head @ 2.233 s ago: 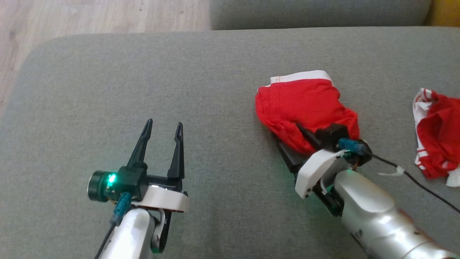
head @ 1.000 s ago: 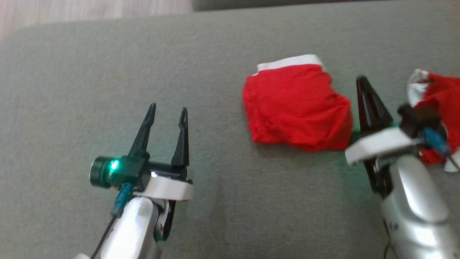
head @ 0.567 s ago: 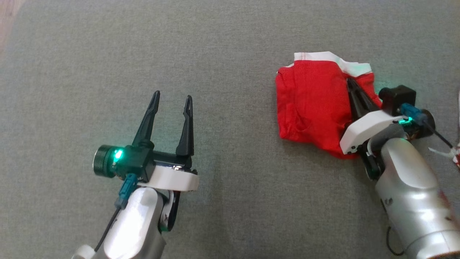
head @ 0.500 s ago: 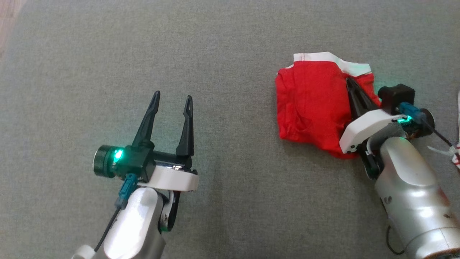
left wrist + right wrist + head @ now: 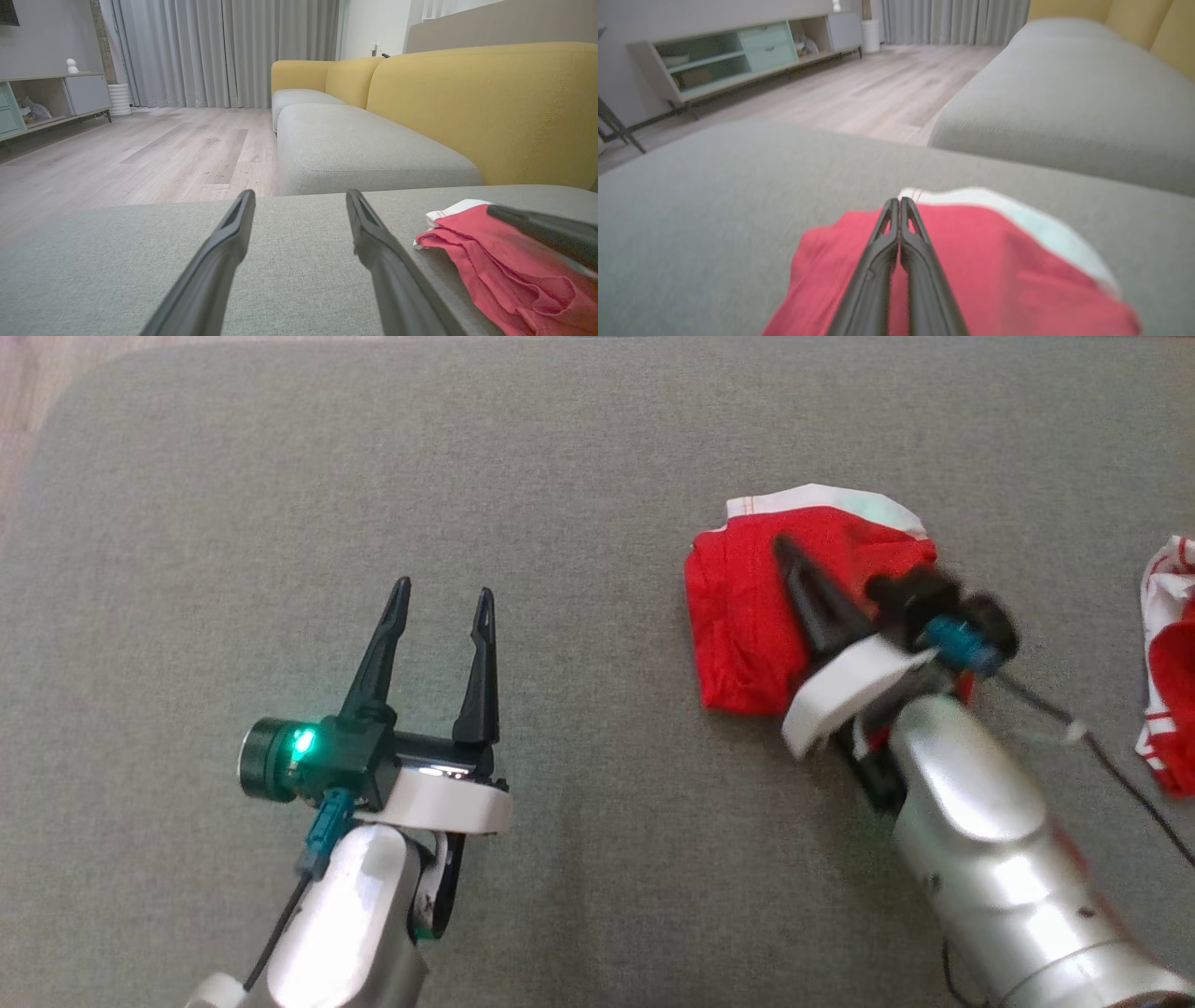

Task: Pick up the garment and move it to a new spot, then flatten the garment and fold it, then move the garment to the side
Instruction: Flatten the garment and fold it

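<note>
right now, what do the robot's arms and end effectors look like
Glossy silver forearms, each with a white wrist collar. The left end effector and right end effector have two long, tapering black fingers. Each wrist has a teal plug and black cable; the left's dark camera block glows green.

Yellow sofa (image 5: 490, 107), grey curtains (image 5: 224, 51), pale wood floor (image 5: 140, 154)

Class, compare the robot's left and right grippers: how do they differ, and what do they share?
The left gripper is open, with its fingers spread; the right gripper is shut, with its fingers pressed together. The left is over bare cushion; the right is over the red garment. Both have long dark fingers and a white collar at the wrist.
</note>
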### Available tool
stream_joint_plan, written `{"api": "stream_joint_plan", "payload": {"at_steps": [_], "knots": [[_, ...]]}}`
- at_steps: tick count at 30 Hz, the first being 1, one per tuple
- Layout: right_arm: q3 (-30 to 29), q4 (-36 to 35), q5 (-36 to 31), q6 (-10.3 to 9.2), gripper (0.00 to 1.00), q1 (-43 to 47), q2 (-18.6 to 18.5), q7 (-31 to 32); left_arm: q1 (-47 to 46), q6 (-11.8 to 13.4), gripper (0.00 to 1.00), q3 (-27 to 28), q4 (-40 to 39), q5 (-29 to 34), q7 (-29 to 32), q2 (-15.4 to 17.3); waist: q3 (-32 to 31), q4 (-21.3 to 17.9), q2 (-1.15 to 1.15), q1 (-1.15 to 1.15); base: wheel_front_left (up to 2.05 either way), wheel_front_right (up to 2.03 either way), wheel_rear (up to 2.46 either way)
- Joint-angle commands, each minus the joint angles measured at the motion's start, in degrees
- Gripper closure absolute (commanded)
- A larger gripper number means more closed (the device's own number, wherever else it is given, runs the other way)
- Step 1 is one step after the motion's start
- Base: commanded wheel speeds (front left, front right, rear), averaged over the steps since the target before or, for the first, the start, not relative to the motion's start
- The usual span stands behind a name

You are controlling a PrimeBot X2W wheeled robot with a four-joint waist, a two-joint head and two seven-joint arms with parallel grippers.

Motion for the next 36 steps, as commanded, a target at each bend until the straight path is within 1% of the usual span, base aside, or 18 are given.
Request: {"api": "stream_joint_plan", "payload": {"at_steps": [1, 4, 6, 8, 11, 13, 15, 17, 20, 23, 26, 30, 33, 36], "knots": [[2.44, 0.3, 0.41, -0.05, 1.0, 0.79, 1.19, -0.59, -0.61, -0.25, 0.0, 1.67, -2.01, 0.22, -0.29, 0.4, 0.07, 0.26, 0.0, 0.01, 0.0, 0.0, 0.0], [7.05, 6.12, 1.71, -0.05, 1.0, 1.21, 1.36, 2.18, -0.54, -0.33, 0.0, 1.46, -1.98, 0.26, -0.29, 0.4, 0.17, 0.8, 0.0, 0.01, 0.0, 0.0, 0.0], [9.58, 8.43, 3.57, -0.05, 1.0, 1.19, 1.42, 2.63, -0.49, -0.34, 0.0, 1.36, -1.88, 0.26, -0.29, 0.4, 0.15, 1.12, 0.0, 0.01, 0.0, 0.0, 0.0], [11.73, 9.68, 5.21, -0.05, 1.0, 0.88, 1.44, 2.25, -0.42, -0.3, 0.0, 1.46, -1.74, 0.28, -0.29, 0.4, 0.09, 1.21, 0.0, 0.01, 0.0, 0.0, 0.0], [12.92, 10.05, 7.09, -0.05, 1.0, -0.1, 1.38, 0.8, -0.14, -0.24, 0.0, 2.03, -1.58, 0.48, -0.29, 0.4, -0.22, 0.82, 0.0, 0.01, 0.0, 0.0, 0.0], [12.14, 9.69, 7.72, -0.05, 1.0, -0.78, 0.64, -0.01, 0.08, -0.22, 0.0, 2.44, -1.42, 0.63, -0.29, 0.4, -0.65, 0.41, 0.0, 0.01, 0.0, 0.0, 0.0], [10.17, 8.66, 8.08, -0.05, 1.0, -1.19, -0.4, -0.43, 0.22, -0.24, 0.0, 2.68, -1.45, 0.67, -0.29, 0.4, -1.1, -0.06, 0.0, 0.01, 0.0, 0.0, 0.0], [6.82, 6.09, 7.95, -0.05, 1.0, -1.19, -1.67, -0.54, 0.26, -0.22, 0.0, 2.85, -1.59, 0.67, -0.29, 0.4, -1.45, -0.48, 0.0, 0.01, 0.0, 0.0, 0.0], [0.03, 1.4, 6.11, -0.05, 1.0, 0.9, -3.6, -0.57, 0.29, -0.25, 0.0, 3.15, -1.78, 0.72, -0.29, 0.4, -1.87, -1.05, 0.0, 0.01, 0.0, 0.0, 0.0], [-4.88, -0.09, 3.76, -0.05, 1.0, 4.14, -3.76, -0.58, 0.37, -0.28, 0.0, 3.71, -1.93, 0.89, -0.29, 0.4, -1.95, -1.67, 0.0, 0.01, 0.0, 0.0, 0.0], [-5.67, 2.77, 1.76, -0.05, 1.0, 6.11, -3.18, -0.59, 0.39, -0.5, 0.0, 4.06, -1.96, 1.11, -0.29, 0.4, -1.91, -2.13, 0.0, 0.01, 0.0, 0.0, 0.0], [-5.69, 6.08, 2.24, -0.05, 1.0, 5.72, -1.71, -0.59, 0.38, -0.77, 0.0, 4.37, -1.87, 1.44, -0.29, 0.4, -1.92, -2.96, 0.0, 0.01, 0.0, 0.0, 0.0], [-5.95, 6.23, 2.42, -0.05, 1.0, 5.17, -1.36, -0.59, 0.35, -0.86, 0.0, 4.5, -1.75, 1.6, -0.29, 0.4, -2.1, -3.36, 0.0, 0.01, 0.0, 0.0, 0.0], [-6.94, 3.66, 1.97, -0.05, 1.0, 4.87, -1.2, -0.59, 0.34, -1.02, 0.0, 4.79, -1.71, 1.8, -0.29, 0.4, -2.67, -4.07, 0.0, 0.01, 0.0, 0.0, 0.0]]}}
